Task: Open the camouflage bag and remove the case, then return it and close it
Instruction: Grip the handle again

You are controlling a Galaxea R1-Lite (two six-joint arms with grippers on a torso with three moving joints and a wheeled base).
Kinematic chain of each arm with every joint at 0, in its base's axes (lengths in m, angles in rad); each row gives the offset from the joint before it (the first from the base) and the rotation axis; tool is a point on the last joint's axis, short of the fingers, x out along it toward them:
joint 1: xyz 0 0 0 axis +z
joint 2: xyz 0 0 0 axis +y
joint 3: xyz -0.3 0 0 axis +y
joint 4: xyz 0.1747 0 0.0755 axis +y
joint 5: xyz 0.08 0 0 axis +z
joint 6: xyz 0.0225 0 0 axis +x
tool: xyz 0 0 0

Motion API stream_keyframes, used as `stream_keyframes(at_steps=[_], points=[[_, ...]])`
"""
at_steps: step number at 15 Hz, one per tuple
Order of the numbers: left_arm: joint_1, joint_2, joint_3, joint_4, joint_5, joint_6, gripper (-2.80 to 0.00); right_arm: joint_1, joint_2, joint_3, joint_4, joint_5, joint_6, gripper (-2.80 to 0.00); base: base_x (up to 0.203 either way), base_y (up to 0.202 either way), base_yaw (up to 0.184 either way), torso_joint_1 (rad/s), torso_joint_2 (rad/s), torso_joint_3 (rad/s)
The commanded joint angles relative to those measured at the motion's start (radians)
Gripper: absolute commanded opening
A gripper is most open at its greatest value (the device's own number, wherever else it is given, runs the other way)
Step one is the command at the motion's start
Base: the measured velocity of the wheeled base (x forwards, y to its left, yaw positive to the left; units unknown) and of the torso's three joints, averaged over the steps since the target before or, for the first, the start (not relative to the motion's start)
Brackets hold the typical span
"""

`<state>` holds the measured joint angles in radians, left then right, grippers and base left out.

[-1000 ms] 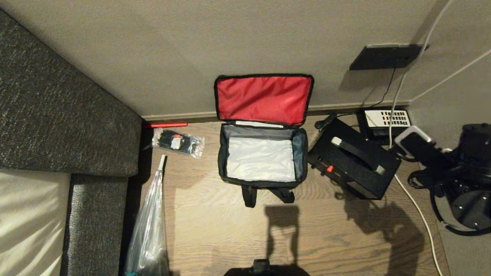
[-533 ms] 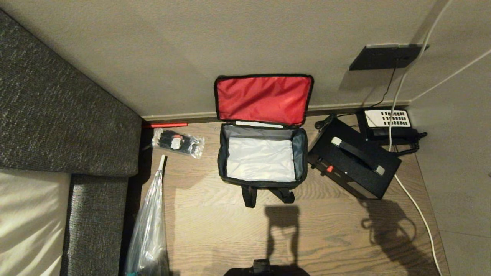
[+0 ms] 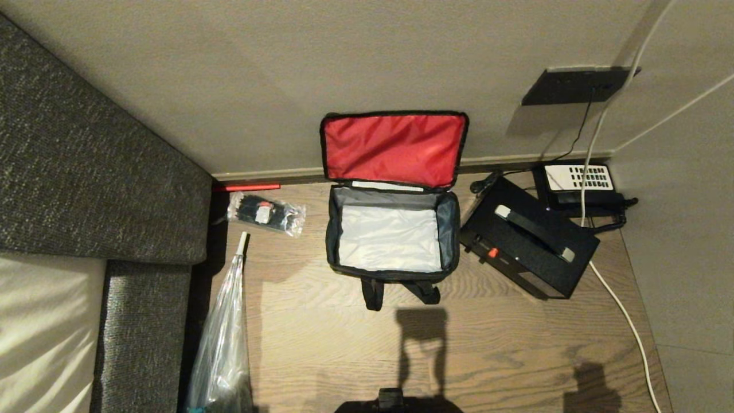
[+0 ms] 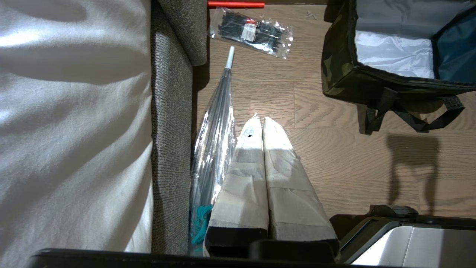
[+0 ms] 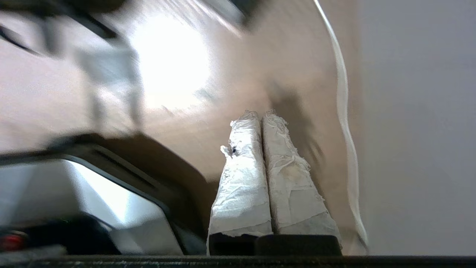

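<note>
camouflage bag (image 3: pixel 393 269): open, red-lined lid up against wall | black case (image 3: pixel 527 244): on floor, touching bag's right

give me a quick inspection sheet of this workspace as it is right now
surface: wooden floor, bare in front of the bag
job's things: camouflage bag open, red-lined lid leaning back on the wall, pale lining showing inside; black case out of the bag, on the floor beside it
clutter: clear packet of black items, clear plastic umbrella, red stick, black telephone
grippers: left gripper shut, empty, over the floor near the umbrella; right gripper shut, empty
cables: white cable running across the floor past the case
surroundings: grey sofa, wall socket plate
</note>
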<state>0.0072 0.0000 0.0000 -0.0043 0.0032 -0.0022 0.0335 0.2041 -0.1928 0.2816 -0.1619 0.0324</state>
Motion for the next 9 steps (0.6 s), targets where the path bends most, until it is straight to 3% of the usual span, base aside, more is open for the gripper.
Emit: stream_keyframes(at_steps=[1, 3, 9], points=[[0.000, 0.000, 0.002, 0.000, 0.000, -0.001, -2.80, -0.021, -0.210, 0.063, -0.024, 0.077, -0.011, -2.80, 0.000, 0.000, 0.000, 0.000, 0.00, 0.000], [0.000, 0.000, 0.002, 0.000, 0.000, 0.001, -2.80, -0.029, -0.206, 0.101, -0.051, 0.142, -0.029, -2.80, 0.000, 0.000, 0.000, 0.000, 0.00, 0.000], [0.000, 0.000, 0.002, 0.000, 0.000, 0.000, -2.80, -0.029, -0.206, 0.101, -0.050, 0.145, -0.028, -2.80, 0.000, 0.000, 0.000, 0.000, 0.00, 0.000]])
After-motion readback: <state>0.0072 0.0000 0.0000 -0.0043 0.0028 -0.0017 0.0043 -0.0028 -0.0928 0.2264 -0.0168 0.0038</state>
